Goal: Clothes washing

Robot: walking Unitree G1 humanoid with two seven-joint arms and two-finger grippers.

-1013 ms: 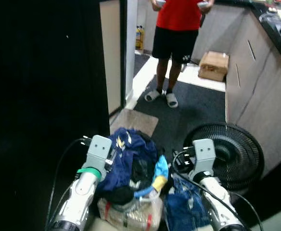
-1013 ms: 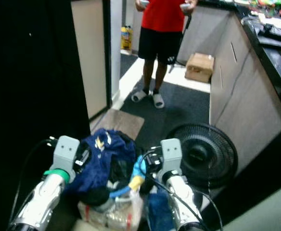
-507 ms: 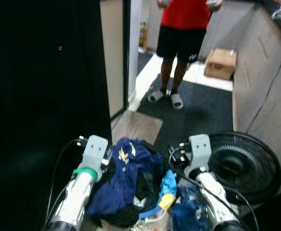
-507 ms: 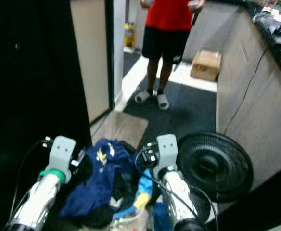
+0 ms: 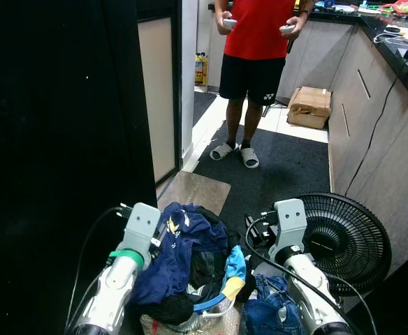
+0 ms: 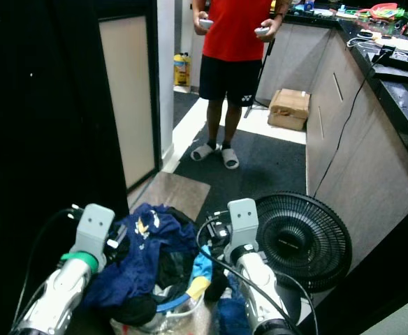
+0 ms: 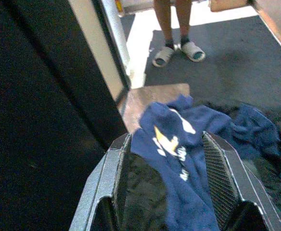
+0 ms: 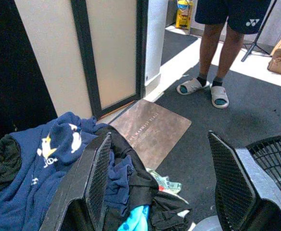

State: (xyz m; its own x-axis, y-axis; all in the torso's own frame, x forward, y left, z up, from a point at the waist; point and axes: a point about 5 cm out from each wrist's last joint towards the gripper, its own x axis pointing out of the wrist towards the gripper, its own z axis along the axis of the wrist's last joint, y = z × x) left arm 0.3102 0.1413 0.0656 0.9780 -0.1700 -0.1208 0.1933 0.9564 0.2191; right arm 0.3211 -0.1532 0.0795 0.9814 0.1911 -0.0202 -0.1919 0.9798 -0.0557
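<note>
Left gripper (image 7: 172, 202) jaws wide open above blue garment (image 7: 179, 144).

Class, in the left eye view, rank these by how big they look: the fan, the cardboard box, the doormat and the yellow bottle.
1. Fan, clearly the largest.
2. Doormat.
3. Cardboard box, somewhat smaller than the doormat as seen; it lies farther from the camera, so its true size is unsure.
4. Yellow bottle, the smallest and farthest.

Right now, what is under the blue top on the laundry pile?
Under the blue top lie dark clothes, a cyan-and-yellow item and, at the bottom, a clear plastic bag. Whatever sits deeper in the pile is covered.
</note>
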